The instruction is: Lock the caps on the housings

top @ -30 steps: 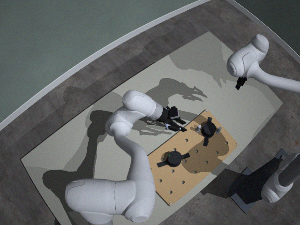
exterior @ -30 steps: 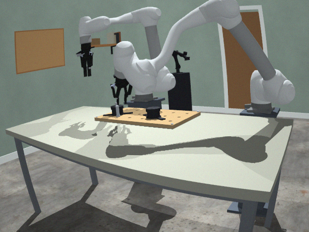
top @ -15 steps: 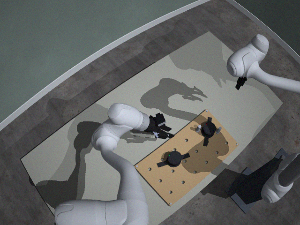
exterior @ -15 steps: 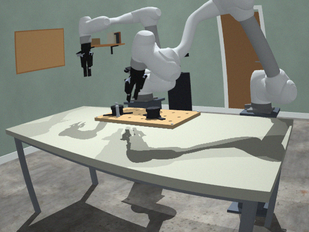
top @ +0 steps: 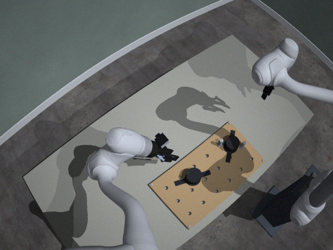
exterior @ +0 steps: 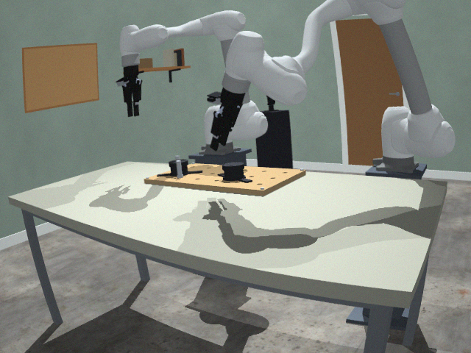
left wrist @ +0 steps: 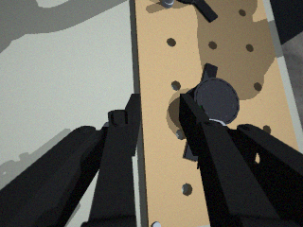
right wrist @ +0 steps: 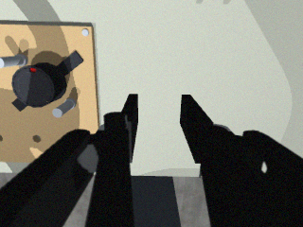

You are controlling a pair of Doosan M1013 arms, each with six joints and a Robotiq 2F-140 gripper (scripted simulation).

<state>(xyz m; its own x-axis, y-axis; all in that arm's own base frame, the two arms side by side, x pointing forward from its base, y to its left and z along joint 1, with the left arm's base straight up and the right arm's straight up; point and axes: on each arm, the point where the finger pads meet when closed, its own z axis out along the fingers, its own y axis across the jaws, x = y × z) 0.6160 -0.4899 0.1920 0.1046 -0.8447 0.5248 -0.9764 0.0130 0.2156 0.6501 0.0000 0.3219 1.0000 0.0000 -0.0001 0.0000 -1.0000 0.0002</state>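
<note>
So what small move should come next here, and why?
Probably shift the left gripper sideways over the green-marked cap, then straighten it: it hangs tilted above the edge of the pegboard, open, with that cap off to one side of its fingers.
</note>
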